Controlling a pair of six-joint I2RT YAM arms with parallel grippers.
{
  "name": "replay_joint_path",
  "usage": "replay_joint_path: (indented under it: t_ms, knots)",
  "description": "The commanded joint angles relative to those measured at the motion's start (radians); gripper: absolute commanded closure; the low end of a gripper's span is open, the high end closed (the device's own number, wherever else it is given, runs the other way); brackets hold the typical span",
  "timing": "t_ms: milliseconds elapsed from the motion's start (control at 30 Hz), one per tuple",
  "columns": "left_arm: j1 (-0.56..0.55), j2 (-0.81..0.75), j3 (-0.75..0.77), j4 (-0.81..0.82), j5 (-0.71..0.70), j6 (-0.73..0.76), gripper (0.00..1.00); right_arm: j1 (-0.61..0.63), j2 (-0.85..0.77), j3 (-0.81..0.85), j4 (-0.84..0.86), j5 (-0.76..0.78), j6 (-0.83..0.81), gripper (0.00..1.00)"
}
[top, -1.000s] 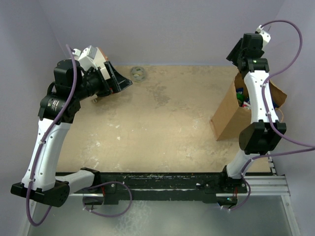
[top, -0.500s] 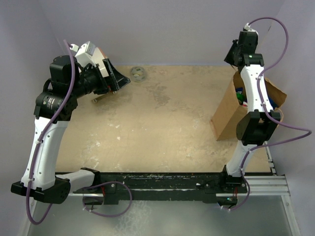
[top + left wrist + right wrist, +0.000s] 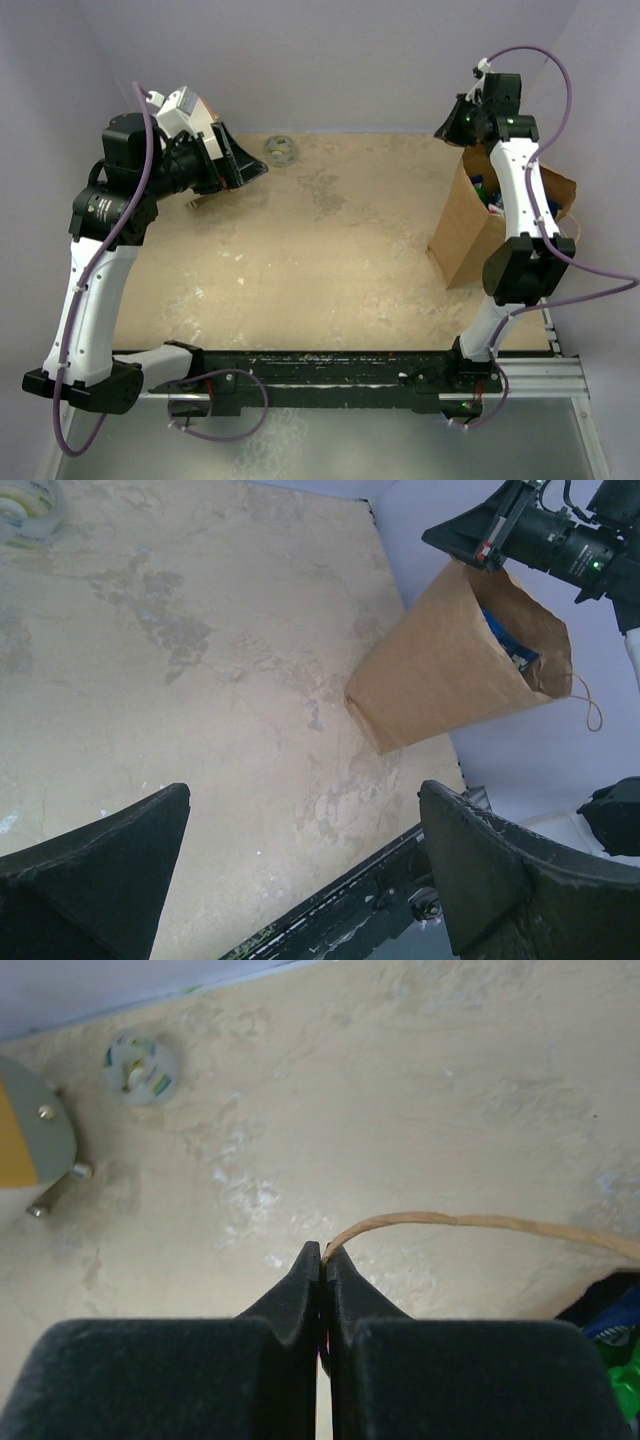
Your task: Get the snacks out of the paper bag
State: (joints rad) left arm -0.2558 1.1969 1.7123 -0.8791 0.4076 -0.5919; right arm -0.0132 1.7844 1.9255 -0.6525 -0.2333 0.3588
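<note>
Brown paper bag (image 3: 460, 232) standing, open, far right; blue, green snacks (image 3: 485, 188) inside.

The paper bag (image 3: 458, 235) is standing at the table's right edge, its mouth gaping with the snacks (image 3: 505, 640) showing inside. The right gripper (image 3: 452, 125) is pinching the bag's thin handle. Its arm (image 3: 522, 195) is stretching across the bag's mouth, blocking much of the way in from above. The wall (image 3: 605, 150) is crowding the bag's right side. Left of the bag, tabletop (image 3: 340, 250) is lying open as far as the left gripper (image 3: 240, 165), which is hanging wide-jawed well apart from the bag, near a grey ring (image 3: 281, 150).
</note>
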Motion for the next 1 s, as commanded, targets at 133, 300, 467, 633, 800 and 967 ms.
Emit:
replay_joint_path:
  t_ms: [133,300,467,633,800,967]
  knots:
    - [0.001,-0.088,-0.082,0.052,0.083,-0.089,0.01,0.199,-0.195,-0.091,-0.051,-0.021,-0.038,1.00]
    - [0.001,-0.148,-0.167,0.081,0.118,-0.174,0.01,0.360,-0.279,-0.210,0.013,-0.044,0.071,1.00]
    - [0.002,-0.223,-0.253,0.118,0.140,-0.269,0.01,0.547,-0.283,-0.253,0.117,-0.039,0.191,1.00]
    - [0.001,-0.310,-0.296,0.090,0.121,-0.338,0.01,0.687,-0.172,-0.125,0.164,-0.043,0.238,1.00]
    - [0.002,-0.401,-0.281,-0.014,0.051,-0.354,0.01,0.789,-0.015,0.077,0.164,-0.071,0.262,1.00]
    - [0.000,-0.462,-0.239,-0.118,-0.015,-0.357,0.01,0.859,0.050,0.133,0.235,-0.114,0.331,1.00]
